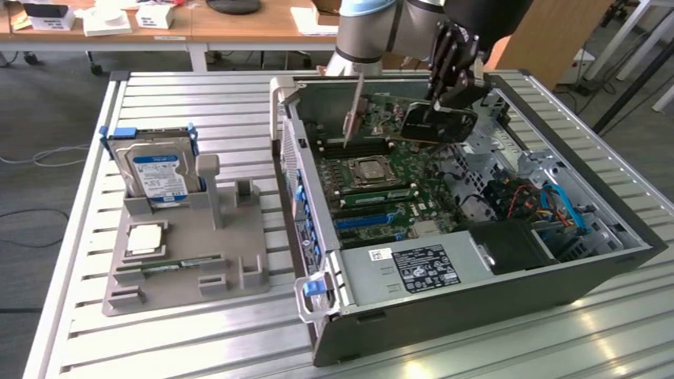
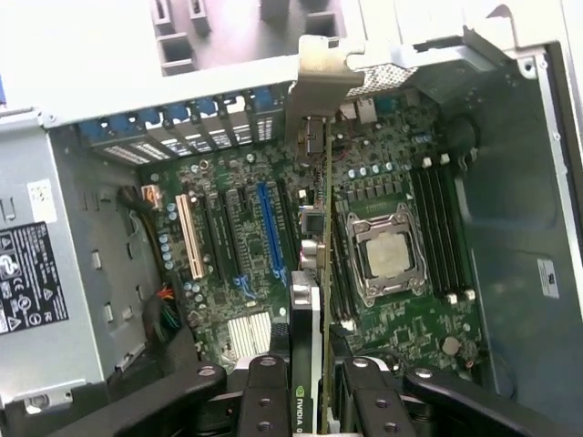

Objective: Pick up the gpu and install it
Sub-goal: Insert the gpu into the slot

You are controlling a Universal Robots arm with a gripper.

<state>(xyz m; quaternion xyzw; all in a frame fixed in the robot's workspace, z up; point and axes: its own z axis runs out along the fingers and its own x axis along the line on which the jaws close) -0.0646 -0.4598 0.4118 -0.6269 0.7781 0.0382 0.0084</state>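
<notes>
Gripper (image 1: pixel 453 96) pinching gpu (image 1: pixel 419 124) by its top edge. Card hangs on edge, bracket (image 1: pixel 353 110) toward case (image 1: pixel 589 264) rear, over mobo's (image 1: pixel 390 189) 12 o'clock end in ext. view. It's parallel w/ slots (image 2: pixel 270 228), not seated.

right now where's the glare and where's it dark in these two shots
Exterior view: light glares off the metal table on the exterior view's right, the computer case dim inside. Wrist view: the table past the case is washed out white, the motherboard evenly lit, the end effector gripping the graphics card a dark shape.
</notes>
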